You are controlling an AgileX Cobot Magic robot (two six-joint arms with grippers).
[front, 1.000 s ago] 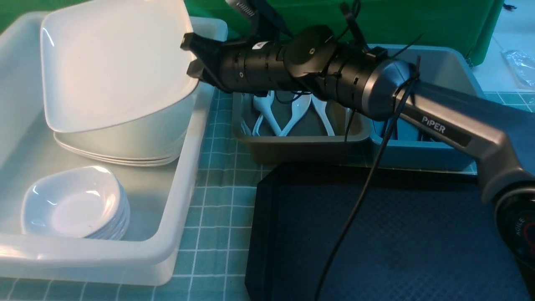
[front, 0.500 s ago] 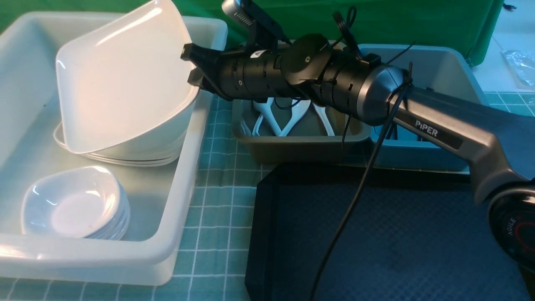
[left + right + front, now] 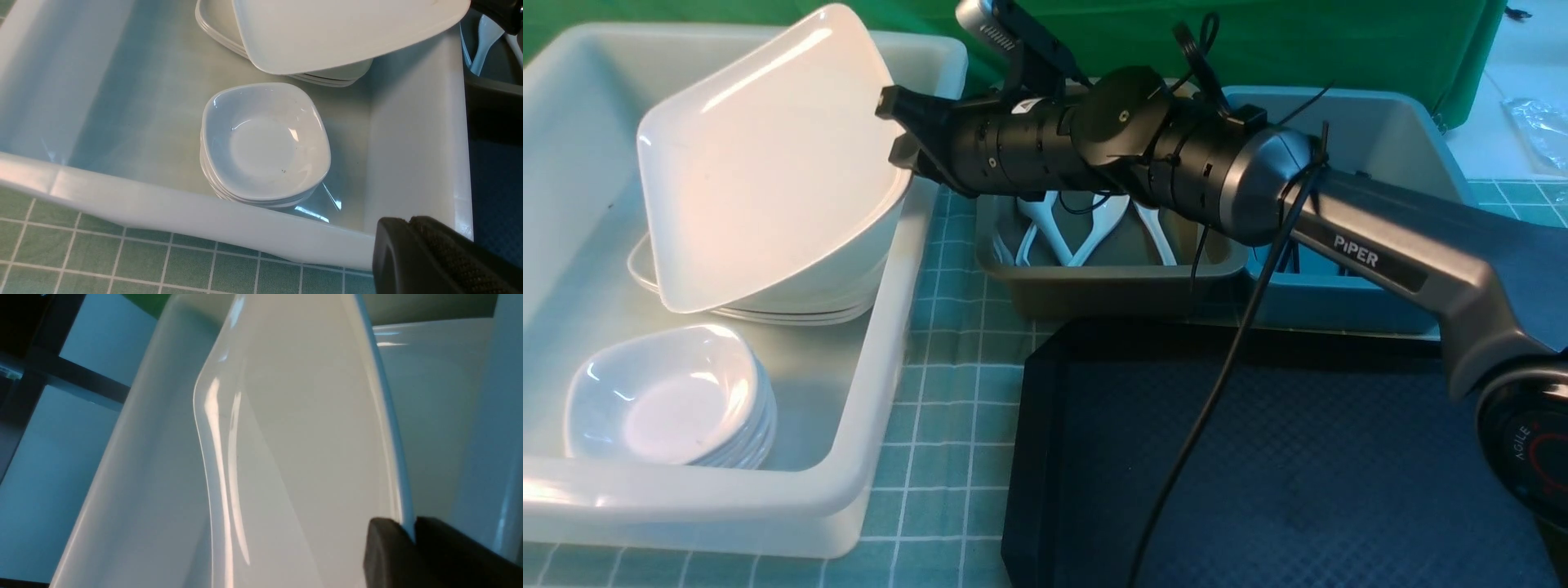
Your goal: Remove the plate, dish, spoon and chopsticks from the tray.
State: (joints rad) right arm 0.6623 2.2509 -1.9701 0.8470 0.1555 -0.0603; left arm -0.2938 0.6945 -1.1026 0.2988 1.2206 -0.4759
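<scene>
The large white plate (image 3: 760,171) leans steeply inside the white tub (image 3: 882,343), its low edge on a stack of similar plates (image 3: 768,309). My right gripper (image 3: 894,122) is shut on the plate's upper right corner; in the right wrist view the rim (image 3: 402,490) runs between the two fingers. Small white dishes (image 3: 666,400) sit stacked in the tub's near corner. White spoons (image 3: 1045,220) lie in the grey tub (image 3: 1111,286). The black tray (image 3: 1298,457) holds nothing. The chopsticks are hidden. My left gripper (image 3: 410,220) is shut and empty, by the tub's near corner.
A blue tub (image 3: 1388,139) stands behind the tray, partly covered by my right arm (image 3: 1364,245). A black cable (image 3: 1209,408) hangs from that arm over the tray. Green gridded mat (image 3: 947,392) separates the white tub from the tray.
The plate has tipped steeper and sunk, its low edge coming down onto the stacked plates. The right arm shifted slightly at first, then held still.
</scene>
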